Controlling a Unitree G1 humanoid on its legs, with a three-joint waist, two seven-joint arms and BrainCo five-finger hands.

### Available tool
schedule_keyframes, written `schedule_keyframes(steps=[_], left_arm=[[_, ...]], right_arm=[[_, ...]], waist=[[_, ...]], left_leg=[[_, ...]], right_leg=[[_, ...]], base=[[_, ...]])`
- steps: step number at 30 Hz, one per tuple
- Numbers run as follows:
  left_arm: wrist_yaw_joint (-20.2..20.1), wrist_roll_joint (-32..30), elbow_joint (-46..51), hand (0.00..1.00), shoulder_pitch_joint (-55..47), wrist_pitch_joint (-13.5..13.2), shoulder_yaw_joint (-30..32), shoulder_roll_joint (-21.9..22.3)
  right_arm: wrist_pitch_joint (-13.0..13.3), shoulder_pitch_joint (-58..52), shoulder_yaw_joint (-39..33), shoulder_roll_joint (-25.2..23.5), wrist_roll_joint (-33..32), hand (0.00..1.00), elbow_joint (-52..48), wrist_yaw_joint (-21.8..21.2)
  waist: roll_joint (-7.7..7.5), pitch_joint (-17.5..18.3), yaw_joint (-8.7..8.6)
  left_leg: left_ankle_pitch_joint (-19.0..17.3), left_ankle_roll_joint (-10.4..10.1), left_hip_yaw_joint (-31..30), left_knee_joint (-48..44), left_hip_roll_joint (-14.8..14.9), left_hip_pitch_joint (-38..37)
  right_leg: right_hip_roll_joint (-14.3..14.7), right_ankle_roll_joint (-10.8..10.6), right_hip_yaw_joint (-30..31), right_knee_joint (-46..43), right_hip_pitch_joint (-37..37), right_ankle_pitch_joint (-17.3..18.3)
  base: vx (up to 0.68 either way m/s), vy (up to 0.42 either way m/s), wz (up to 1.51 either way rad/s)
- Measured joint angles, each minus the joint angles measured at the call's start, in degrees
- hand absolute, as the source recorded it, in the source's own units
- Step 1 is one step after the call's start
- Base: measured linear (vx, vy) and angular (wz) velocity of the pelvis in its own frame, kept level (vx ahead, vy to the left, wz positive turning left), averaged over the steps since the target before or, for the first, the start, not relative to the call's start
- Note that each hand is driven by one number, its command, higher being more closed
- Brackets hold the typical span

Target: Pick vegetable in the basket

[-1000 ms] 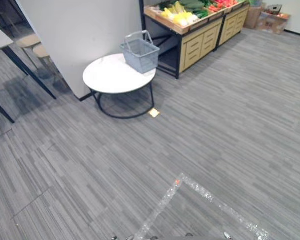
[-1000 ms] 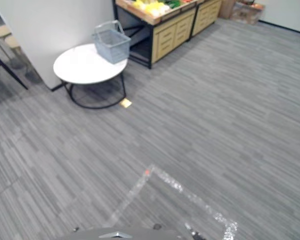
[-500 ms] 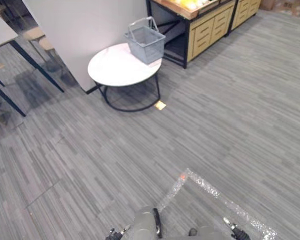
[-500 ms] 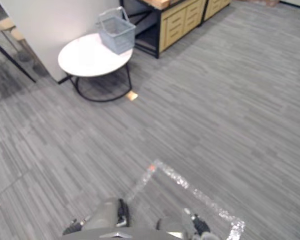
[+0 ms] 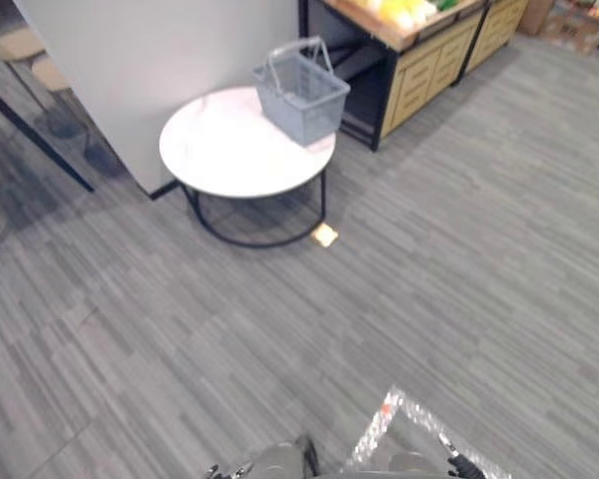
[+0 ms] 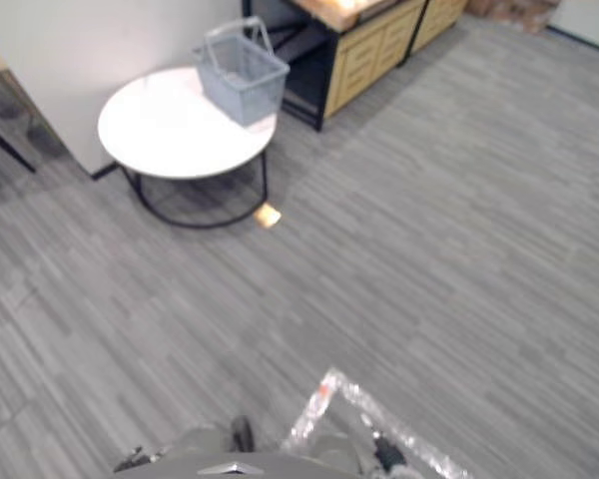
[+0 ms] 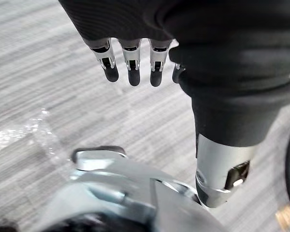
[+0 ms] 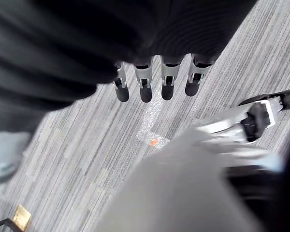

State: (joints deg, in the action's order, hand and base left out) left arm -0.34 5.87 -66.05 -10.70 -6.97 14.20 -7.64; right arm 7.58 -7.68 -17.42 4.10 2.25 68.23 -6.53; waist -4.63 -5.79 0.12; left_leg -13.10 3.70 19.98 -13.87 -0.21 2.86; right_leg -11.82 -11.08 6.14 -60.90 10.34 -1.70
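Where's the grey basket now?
In the left eye view's upper middle, the grey basket sits at the far right edge of the round white table, beside the wooden stand.

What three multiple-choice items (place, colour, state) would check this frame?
1. The basket stands: A on a chair; B on the round table; C on a shelf.
2. The table top is: A black; B yellow; C white.
3. The left hand and right hand are: A open, empty; B shut on the basket handle; C pinching a vegetable.
Key: B, it sits at the table's edge; C, the top is plain white; A, straight fingers hang over the floor.
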Motion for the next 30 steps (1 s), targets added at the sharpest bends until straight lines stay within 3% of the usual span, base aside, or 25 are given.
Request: schedule_keyframes(steps=[3,5,6,7,9,10,12,13,15,16,17,19,20,21,22,24,26,28,30], left_arm=[[0.0,0.1,0.0,0.0,0.4,0.1,-2.2,-0.2],[0.1,0.2,-0.1,0.0,1.5,0.1,-2.4,0.0],[0.1,0.2,0.0,0.0,1.8,0.1,-2.3,0.1],[0.1,0.2,0.0,0.0,2.8,0.0,-1.5,0.7],[0.1,0.2,0.2,0.0,4.4,0.0,-0.3,2.2],[0.1,0.2,0.5,0.0,4.8,0.0,0.0,2.8],[0.1,0.1,0.9,0.0,4.8,0.0,1.6,3.4],[0.1,0.1,0.7,0.0,4.7,0.0,2.8,4.2],[0.0,0.1,0.0,0.0,5.2,-0.1,5.0,5.4],[0.0,0.0,-0.2,0.0,5.6,0.0,5.4,6.4],[0.0,0.0,-0.1,0.0,5.7,0.0,5.4,6.8],[-0.1,0.0,0.0,0.0,5.9,-0.1,5.7,8.5],[-0.4,0.0,0.7,0.0,6.1,-0.2,6.2,9.4],[-0.5,0.0,1.1,0.0,6.2,-0.2,6.3,9.5],[-0.7,0.1,1.7,0.0,6.2,-0.2,6.4,9.3],[-0.9,0.3,3.2,0.0,6.2,-0.3,6.6,9.0],[-0.8,0.3,3.7,0.0,6.1,-0.4,7.0,8.3],[-0.9,0.8,4.8,0.0,6.1,-0.7,6.9,8.2],[-0.7,0.9,5.6,0.0,6.1,-1.3,6.9,8.0]], right_arm=[[0.0,-0.3,-0.2,0.1,0.0,0.0,0.0,-0.2],[0.0,-0.2,-0.2,0.3,0.0,0.0,-0.3,-0.2],[0.0,-0.1,-0.2,0.3,0.0,0.0,-0.4,-0.2],[0.0,-0.1,-0.2,0.4,0.1,0.0,-1.0,-0.2],[0.0,-0.6,-0.2,0.6,0.1,0.0,-2.5,-0.1],[0.0,-0.4,0.0,0.9,0.2,0.0,-2.9,0.0],[0.0,-0.4,1.2,1.2,0.6,0.0,-3.4,0.0],[0.0,-0.6,2.0,1.8,1.7,0.0,-3.9,0.0],[0.1,-0.3,2.6,2.4,2.4,0.0,-5.1,0.0],[0.2,0.2,2.7,2.5,2.4,0.0,-5.4,0.0],[0.2,0.2,2.7,2.6,2.4,0.0,-5.4,0.0],[0.0,-0.2,2.7,3.1,2.6,0.0,-5.1,-0.1],[0.0,0.2,2.8,3.5,2.9,0.0,-4.7,-0.1],[0.0,0.3,2.9,3.5,3.3,0.0,-4.6,-0.1],[0.0,0.3,3.5,3.8,4.0,0.0,-4.6,-0.1],[-0.1,0.4,4.5,4.0,4.1,0.0,-4.3,0.1],[-0.4,1.0,5.6,4.1,4.1,0.0,-4.3,0.4],[-1.1,1.9,6.7,4.9,4.5,0.0,-2.4,1.0],[-1.7,1.8,6.8,4.9,4.5,0.0,-2.1,1.4]], waist=[[0.98,-0.6,-0.21],[1.71,-1.1,-1.41],[1.88,-1.2,-1.61],[2.42,-1.6,-1.85],[4.04,-2.5,-1.89],[4.61,-2.9,-1.84],[4.63,-2.9,-1.83],[5.27,-3.1,-1.94],[6.55,-2.8,-1.37],[6.41,-3.2,-1.89],[6.82,-3.0,-2.11],[7.86,-2.3,-2.17],[8.92,-1.6,-2.16],[8.44,-1.9,-2.23],[8.55,-1.9,-2.19],[8.15,-2.8,-1.49],[7.84,-3.3,-0.87],[7.87,-3.3,0.18],[7.81,-3.3,1.05]], left_leg=[[0.0,0.0,-0.1,6.1,-0.8,-9.4],[0.0,0.0,-0.8,8.9,-0.5,-14.3],[0.0,0.0,-1.4,9.3,-0.3,-15.1],[0.0,0.0,-2.0,10.1,0.3,-16.5],[-1.4,-2.1,-2.2,11.4,2.0,-18.7],[-2.5,-3.9,-2.2,12.5,2.9,-20.1],[-4.8,-5.9,-2.2,12.8,4.2,-21.8],[-6.5,-6.2,-2.8,12.8,5.7,-23.5],[-5.5,-5.9,-3.4,11.3,7.4,-23.9],[-2.4,-6.2,-5.0,9.4,8.5,-23.9],[-1.2,-6.5,-6.1,8.5,9.1,-24.0],[2.2,-7.2,-10.0,2.5,11.7,-22.4],[6.2,-10.8,-14.8,-9.6,14.0,-16.9],[9.3,-12.4,-17.0,-15.4,14.7,-13.9],[16.7,-14.1,-20.0,-26.9,15.7,-8.1],[16.2,-13.4,-18.8,-42.0,17.1,-1.6],[12.3,-12.3,-15.6,-48.9,16.6,3.0],[6.2,-10.6,-9.8,-46.2,14.5,10.1],[3.7,-8.9,-5.0,-33.1,13.0,13.7]], right_leg=[[-0.1,6.1,-6.8,-5.7,5.9,4.5],[-0.2,8.7,-13.5,0.2,9.9,10.7],[-0.1,9.4,-15.0,3.0,10.6,11.1],[0.1,9.6,-17.2,9.7,11.8,11.2],[0.5,9.0,-19.1,22.1,13.1,10.3],[0.5,7.5,-18.9,30.5,14.0,9.2],[0.2,7.5,-17.8,42.0,14.7,5.5],[0.8,7.3,-18.0,42.1,14.8,-0.7],[2.8,8.8,-17.9,35.5,16.9,1.8],[2.9,9.8,-18.4,30.7,17.6,6.4],[3.2,9.9,-18.7,29.5,17.3,7.9],[5.2,10.7,-19.9,29.0,14.9,11.3],[6.9,12.0,-21.4,30.8,11.9,12.5],[7.4,12.2,-21.8,31.7,10.6,13.0],[8.8,12.9,-22.4,34.0,7.3,13.7],[10.3,14.0,-22.1,37.3,1.1,14.9],[11.1,14.4,-21.5,41.6,-5.8,15.2],[10.9,12.7,-20.9,46.5,-12.1,15.1],[10.6,11.5,-20.2,50.0,-16.5,15.4]], base=[[0.4,0.08,-0.07],[0.34,-0.014,0.14],[0.34,-0.086,0.35],[0.41,-0.141,0.45],[0.36,-0.158,0.45],[0.39,-0.212,0.3],[0.43,-0.259,0.21],[0.61,-0.384,0.01],[0.56,-0.386,-0.13],[0.37,-0.321,-0.03],[0.56,-0.466,0.03],[0.46,-0.336,0.05],[0.43,-0.288,0.09],[0.49,-0.295,0.11],[0.32,-0.152,0.05],[0.4,-0.153,-0.02],[0.38,-0.107,-0.08],[0.39,-0.028,-0.19],[0.39,0.034,-0.22]])
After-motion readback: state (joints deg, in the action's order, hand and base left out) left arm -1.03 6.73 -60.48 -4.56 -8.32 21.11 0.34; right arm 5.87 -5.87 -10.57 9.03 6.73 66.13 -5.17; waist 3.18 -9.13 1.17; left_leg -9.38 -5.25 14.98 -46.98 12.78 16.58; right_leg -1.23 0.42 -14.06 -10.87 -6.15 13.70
